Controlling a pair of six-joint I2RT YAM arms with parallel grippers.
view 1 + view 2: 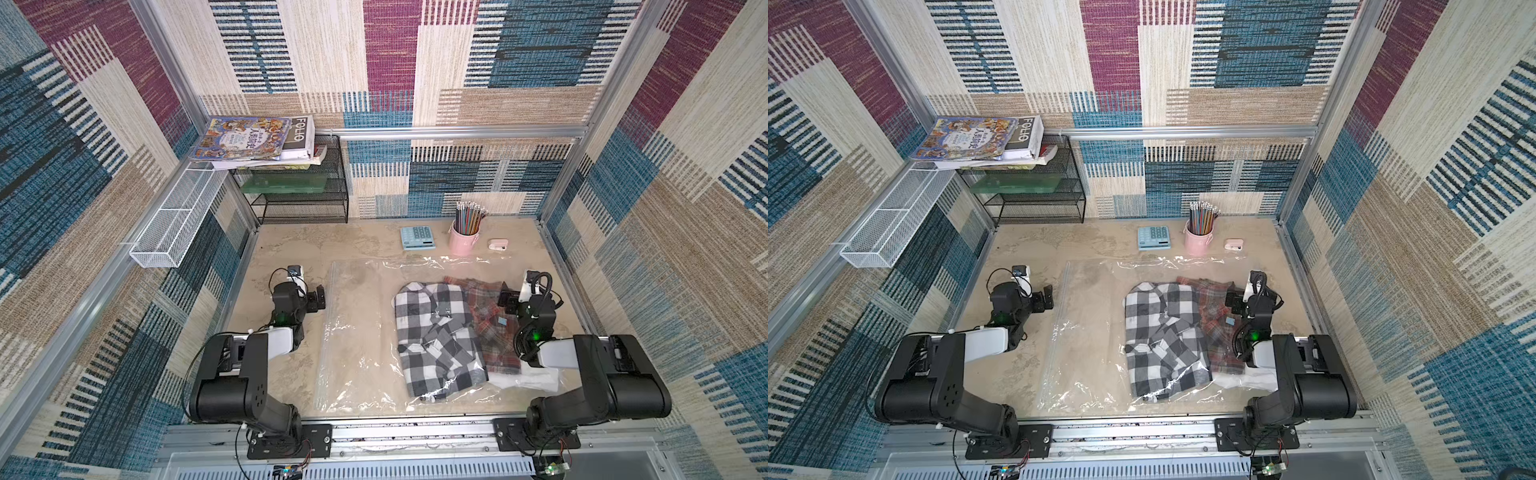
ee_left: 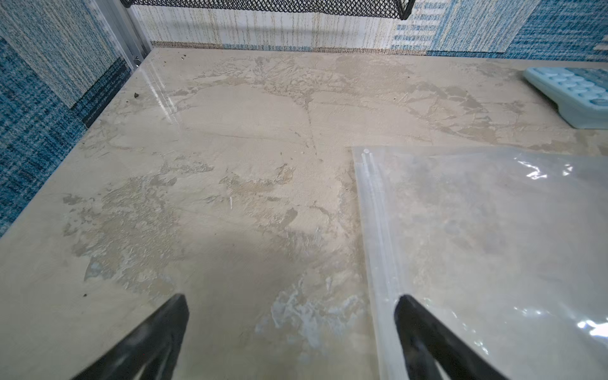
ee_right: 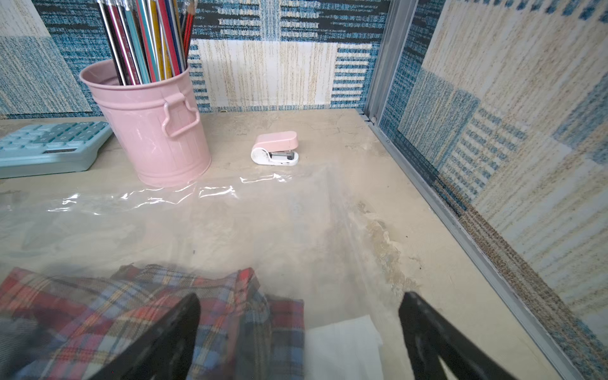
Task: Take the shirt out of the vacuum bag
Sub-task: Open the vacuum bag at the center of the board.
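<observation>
The clear vacuum bag (image 1: 361, 332) (image 1: 1088, 332) lies flat on the table, with its zip strip (image 2: 378, 230) along the left edge. Inside its right half lie a black-and-white check shirt (image 1: 436, 332) (image 1: 1163, 332), a red plaid shirt (image 1: 490, 328) (image 3: 131, 302) and a white cloth (image 3: 342, 348). My left gripper (image 1: 318, 298) (image 2: 292, 306) is open and empty just left of the zip strip, one finger over the strip. My right gripper (image 1: 505, 301) (image 3: 301, 302) is open above the plaid shirt's right edge and holds nothing.
Along the back stand a blue calculator (image 1: 417, 237), a pink cup of pencils (image 1: 464, 241) touching the bag's far edge, and a pink stapler (image 1: 497, 244). A black mesh shelf (image 1: 303, 199) with books fills the back left corner, and a white mesh basket (image 1: 174, 224) hangs on the left wall.
</observation>
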